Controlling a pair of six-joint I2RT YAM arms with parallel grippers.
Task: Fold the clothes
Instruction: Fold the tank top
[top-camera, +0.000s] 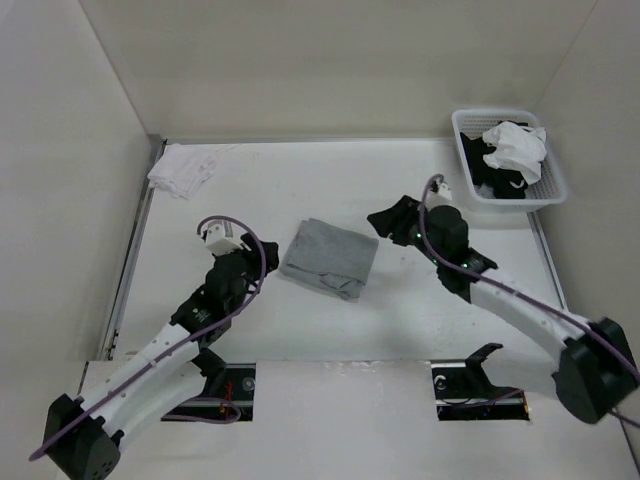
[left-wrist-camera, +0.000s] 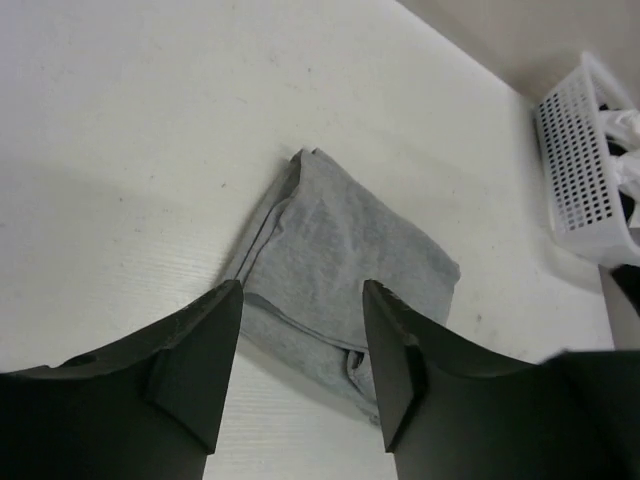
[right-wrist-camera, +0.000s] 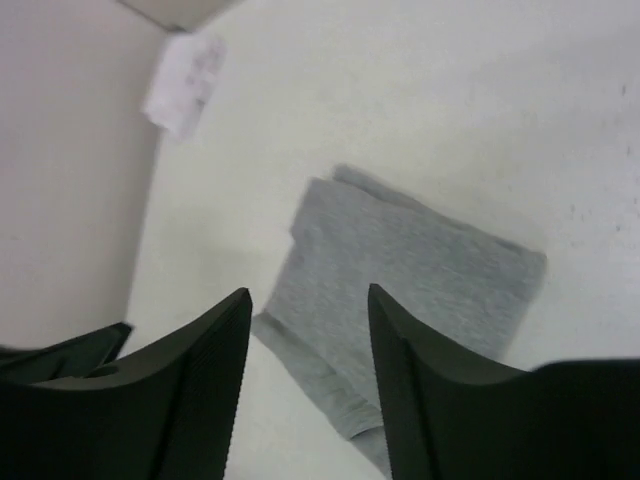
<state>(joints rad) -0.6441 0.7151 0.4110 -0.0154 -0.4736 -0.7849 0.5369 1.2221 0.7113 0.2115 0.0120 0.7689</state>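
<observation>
Nearest, the left pincer (left-wrist-camera: 302, 300) and right pincer (right-wrist-camera: 308, 300) hang with jaws wide and empty, one either side of the grey top (top-camera: 328, 257). It lies folded into a compact rectangle in the middle of the desk (top-camera: 400, 320), seemingly finished, with bare room all round. The white bundle (top-camera: 180, 168) and basket (top-camera: 556, 180) sit well apart at the far corners
</observation>
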